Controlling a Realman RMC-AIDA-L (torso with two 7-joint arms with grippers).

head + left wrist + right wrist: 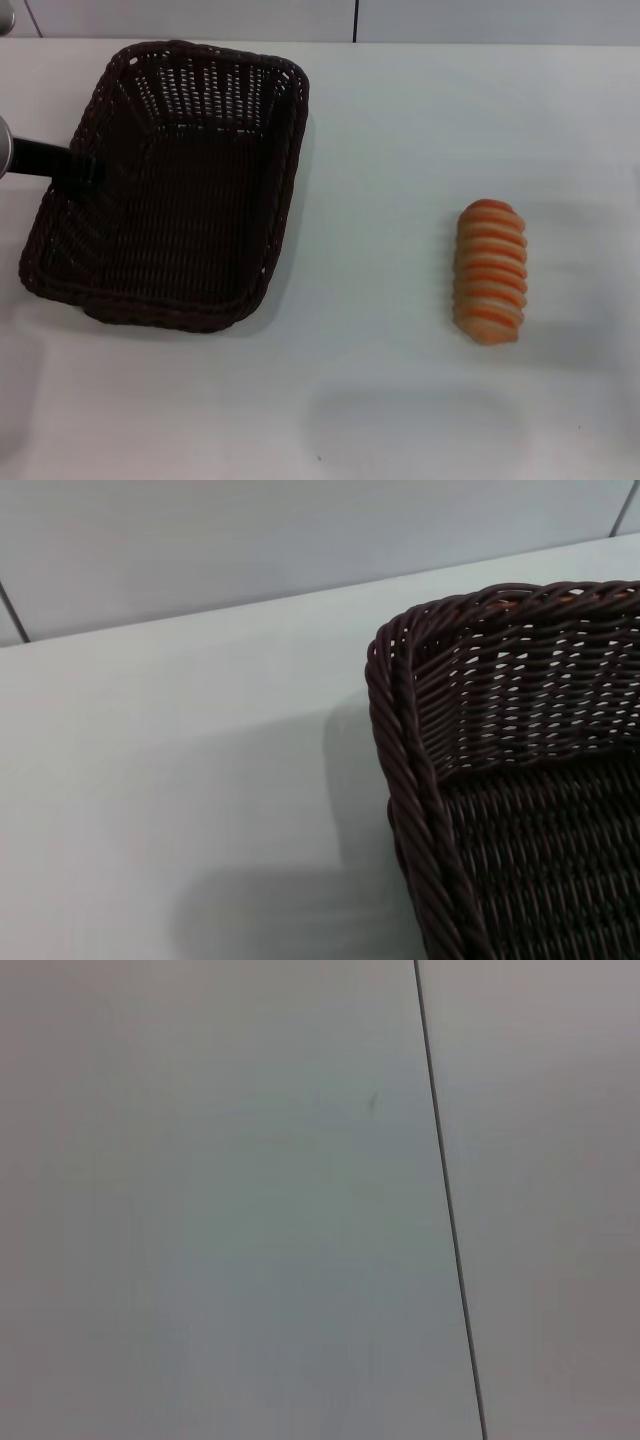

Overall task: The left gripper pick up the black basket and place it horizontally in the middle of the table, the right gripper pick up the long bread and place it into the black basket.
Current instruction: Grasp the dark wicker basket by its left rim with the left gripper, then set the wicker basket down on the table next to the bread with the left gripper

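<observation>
Nearest the robot the plain flat white table [380, 420] lies bare. Farther out, at about four o'clock from the tabletop's centre, rests the long bread [491, 271], a small oblong loaf with orange and cream ridged stripes, its long axis running away from the robot. It sits well apart from everything else.

At roughly ten o'clock sits the black basket [170, 185], a large rectangular dark woven wicker tray with sloped open-weave sides and a braided rim. It stands on the left part of the table with its long sides running away from the robot, slightly skewed. It has not yet been turned crosswise or brought to the middle, so the first step looks to be in hand.

The left gripper [82, 168], a black claw on a silver-grey wrist, reaches in from nine o'clock and meets the basket's left rim. Whether its fingers are spread, closed or clamped on the rim cannot be told, because black lies on black there. The left wrist view shows only the far left corner of the basket [420, 670].

Next, the basket probably needs a firm hold on that rim, then a lift, turn and shift towards the centre.

The right gripper appears in no view.
</observation>
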